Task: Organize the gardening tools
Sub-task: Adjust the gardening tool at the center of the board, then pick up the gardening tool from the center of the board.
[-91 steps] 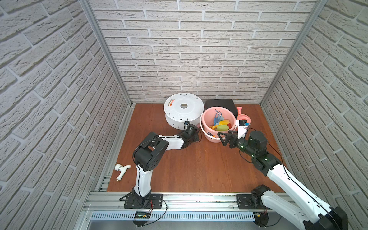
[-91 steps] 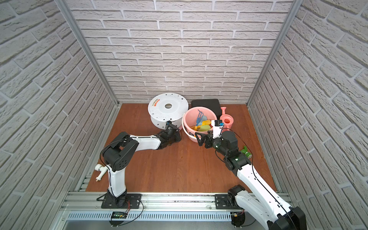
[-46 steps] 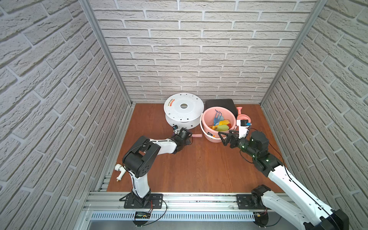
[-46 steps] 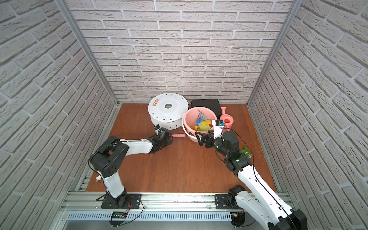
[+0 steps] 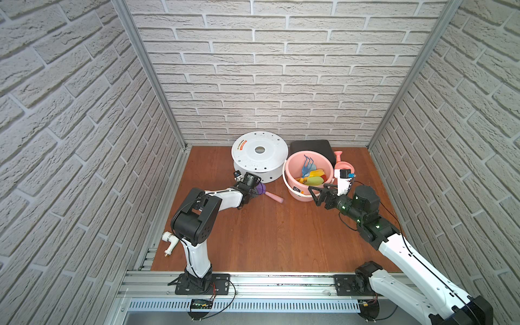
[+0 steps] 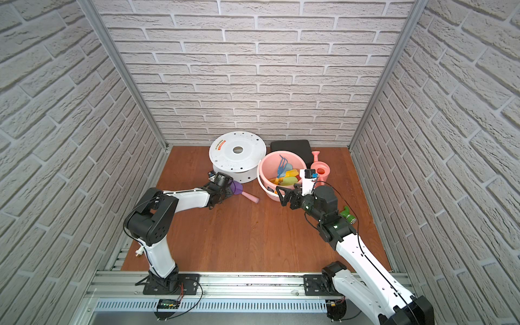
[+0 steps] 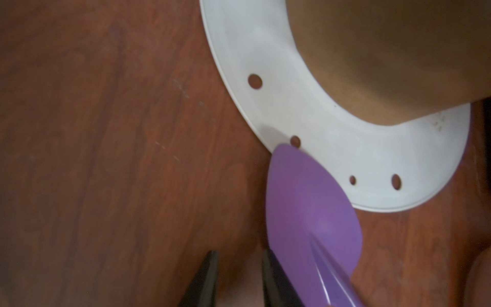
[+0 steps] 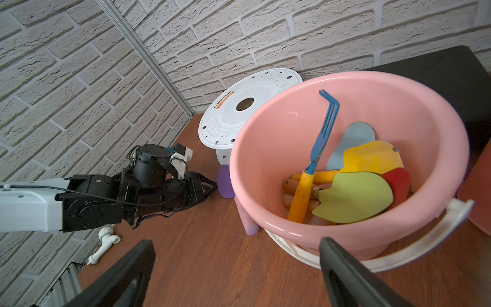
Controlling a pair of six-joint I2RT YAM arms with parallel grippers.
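The purple trowel [image 5: 262, 188] lies on the floor [image 5: 267, 230] between the white spool [image 5: 247, 159] and the pink bucket [image 5: 294, 164], blade tip at the spool's bottom flange. The left gripper [image 7: 239, 273] sits beside the blade, its 2 fingers slightly apart with nothing between them. The right gripper [image 8: 233, 276] hangs wide open and empty before the bucket, which holds the blue claw fork [image 8: 322, 138], yellow scoop [image 8: 372, 156] and green spade [image 8: 356, 196].
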